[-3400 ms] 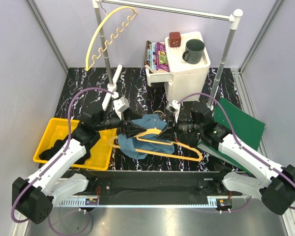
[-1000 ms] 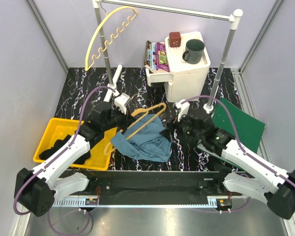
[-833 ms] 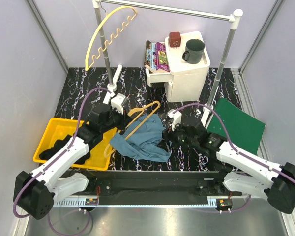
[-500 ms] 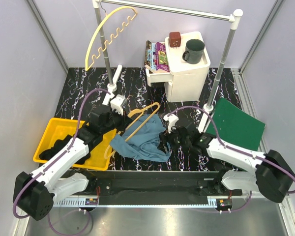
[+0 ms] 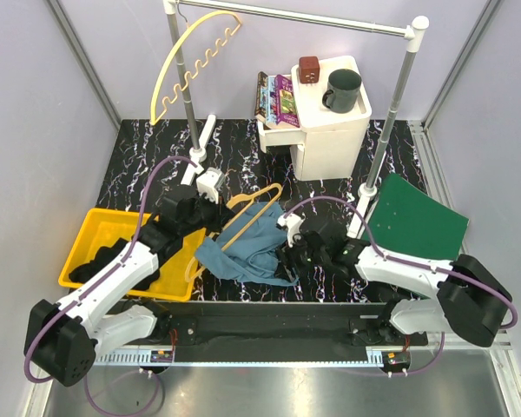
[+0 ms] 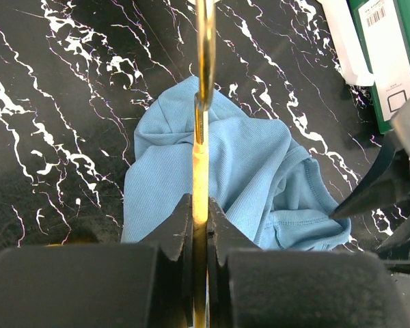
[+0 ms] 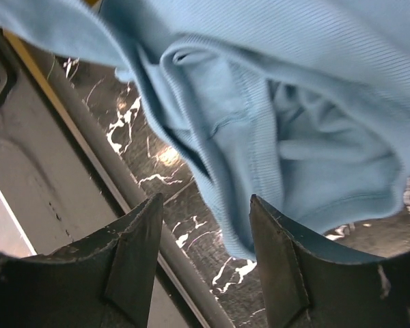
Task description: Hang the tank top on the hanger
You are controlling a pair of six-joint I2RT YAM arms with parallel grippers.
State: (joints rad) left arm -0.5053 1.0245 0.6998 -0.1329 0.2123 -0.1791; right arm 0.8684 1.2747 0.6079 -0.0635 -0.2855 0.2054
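Your left gripper (image 6: 199, 208) is clamped hard on the hanger (image 6: 205, 61), with the thin orange bar pinched between the pads and running edge-on away from the wrist camera. From above, that arm holds the hanger tilted up off the table (image 5: 156, 152), with its frame over the far left part of the tank top (image 5: 247, 248). Whether any strap is already over the hanger, I cannot tell. Your right gripper (image 7: 205, 201) has its jaws spread wide and grips nothing. It sits low at the shirt's near right edge, where a rolled, ribbed hem lies just ahead of the fingertips, with the metal rail (image 7: 89, 178) at the table's front close below. The shirt itself is a crumpled heap on the marbled top, between the two arms. The step in hand looks like getting a hold on the fabric so that an opening can be drawn over a hanger shoulder. To do it well, close on the stitched hem or a strap edge alone, not on the thick fold behind it, because a bunched grab would likely hold the opening shut. Come in level with the table so the lower finger slips under the cloth and does not scrape the rail. Hold the left arm steady, so the hanger gives you a fixed target. Once you have the edge, lift enough to let the cloth hang open before carrying it toward the nearer sloping shoulder.
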